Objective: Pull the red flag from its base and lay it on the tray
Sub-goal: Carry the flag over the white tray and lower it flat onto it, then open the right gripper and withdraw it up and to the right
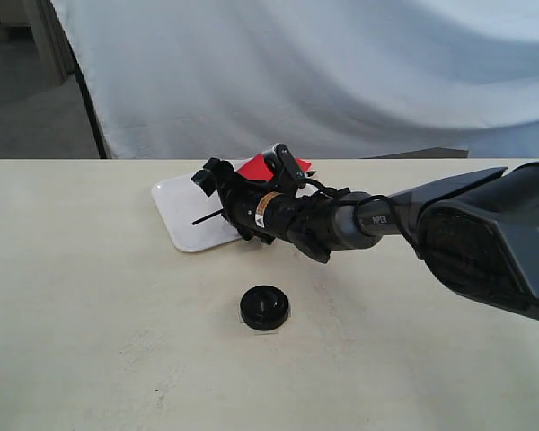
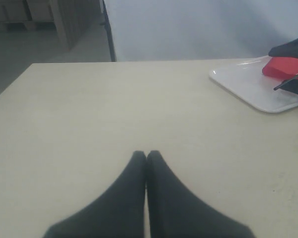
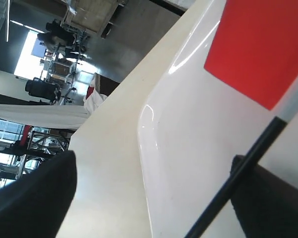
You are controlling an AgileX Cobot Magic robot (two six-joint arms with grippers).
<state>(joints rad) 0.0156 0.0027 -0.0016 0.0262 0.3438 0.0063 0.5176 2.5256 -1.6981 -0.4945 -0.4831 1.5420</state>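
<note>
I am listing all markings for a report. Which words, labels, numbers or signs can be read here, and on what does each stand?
"PIPER": white letters on the right arm, seen in the exterior view.
Orange and white sticker further along that arm, near its end: too small to read.
No other text shows in any view.

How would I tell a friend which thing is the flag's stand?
Start at the wide pale table and find the white tray towards its far side. Nearer the camera, by itself on the tabletop, sits the base: a small round black puck, far smaller than the flat white tray.
</note>
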